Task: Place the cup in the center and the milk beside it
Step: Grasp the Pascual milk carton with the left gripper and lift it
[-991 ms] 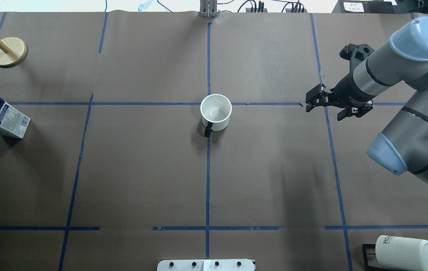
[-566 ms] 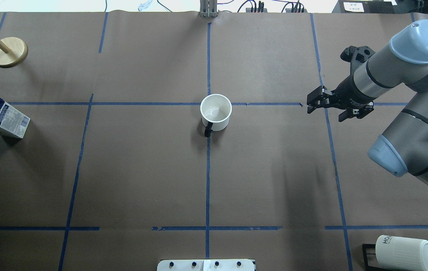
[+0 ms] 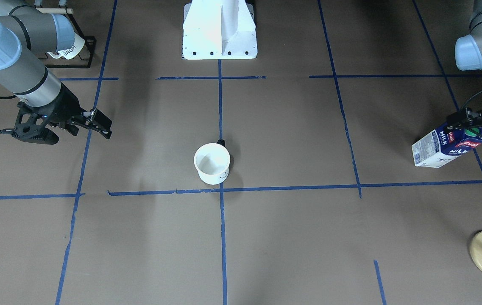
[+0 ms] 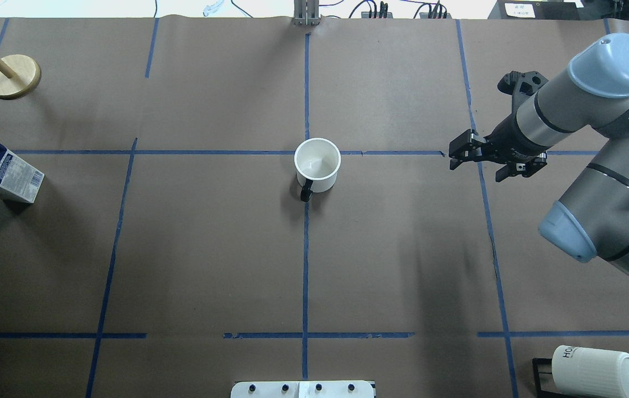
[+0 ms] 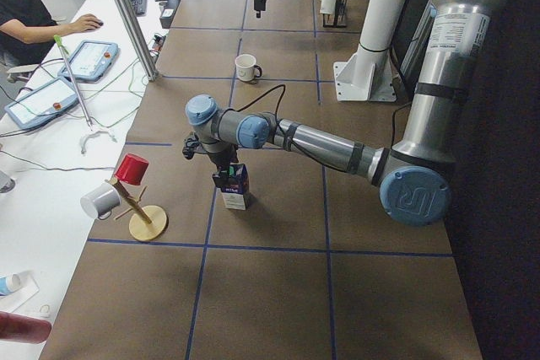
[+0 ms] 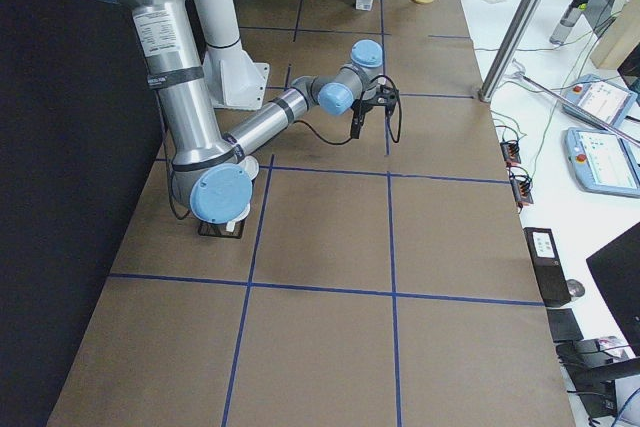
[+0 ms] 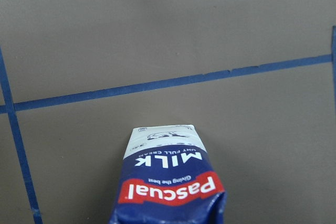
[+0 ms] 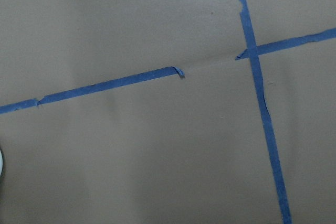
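Observation:
The cup (image 4: 317, 165), white with a black handle, stands upright just on the robot's side of the center tape crossing (image 4: 306, 152); its smiley face shows in the front-facing view (image 3: 212, 163). The milk (image 4: 7, 176) stands upright at the far left; it also shows in the front-facing view (image 3: 444, 146) and fills the lower left wrist view (image 7: 168, 182). My left gripper (image 3: 478, 129) hovers at the carton's top, jaws apart on either side, not closed on it. My right gripper (image 4: 483, 159) is open and empty, well right of the cup.
A wooden peg stand (image 4: 13, 76) stands beyond the milk at the far left corner; it bears a red cup and a white mug (image 5: 118, 183). Ribbed "HOME" mugs on a black rack (image 4: 596, 370) sit at the near right corner. The robot's white base (image 3: 219, 29) stands at the near edge.
My left gripper has come down a little over the top of the milk carton. My right arm has shifted only slightly. Cup and milk have not moved.

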Controlling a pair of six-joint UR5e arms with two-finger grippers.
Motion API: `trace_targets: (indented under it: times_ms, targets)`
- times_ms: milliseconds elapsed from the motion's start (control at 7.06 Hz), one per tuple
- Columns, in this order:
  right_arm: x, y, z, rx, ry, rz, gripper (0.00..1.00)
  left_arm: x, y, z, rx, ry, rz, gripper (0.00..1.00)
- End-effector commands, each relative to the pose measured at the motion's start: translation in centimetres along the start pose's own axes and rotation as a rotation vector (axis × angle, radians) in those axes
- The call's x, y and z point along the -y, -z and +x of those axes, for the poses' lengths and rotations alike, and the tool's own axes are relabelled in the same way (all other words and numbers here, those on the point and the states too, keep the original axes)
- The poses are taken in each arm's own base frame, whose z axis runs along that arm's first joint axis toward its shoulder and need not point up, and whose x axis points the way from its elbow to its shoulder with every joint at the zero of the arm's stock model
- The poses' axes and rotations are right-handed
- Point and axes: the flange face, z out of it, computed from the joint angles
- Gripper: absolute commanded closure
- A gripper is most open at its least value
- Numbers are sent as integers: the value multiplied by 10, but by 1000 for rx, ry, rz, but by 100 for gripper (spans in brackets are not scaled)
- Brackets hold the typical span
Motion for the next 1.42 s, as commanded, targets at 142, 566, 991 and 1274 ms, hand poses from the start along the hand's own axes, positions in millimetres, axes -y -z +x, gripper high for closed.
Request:
trace_targets:
  times_ms: [142,566,991,1274]
  targets:
    - [-2,-3,-1,-6,1,7,0,-2,-6,-1,16,0,-7,74]
    - [-4,-1,-3,-1,6,6,0,-6,53,49,37,28,91,100]
    - [-16,22,68,-31,25,14,0,33,107,245,-8,132,53,100]
    - [-25,33,114,-66,83,15,0,49,72,418,-46,174,-14,99]
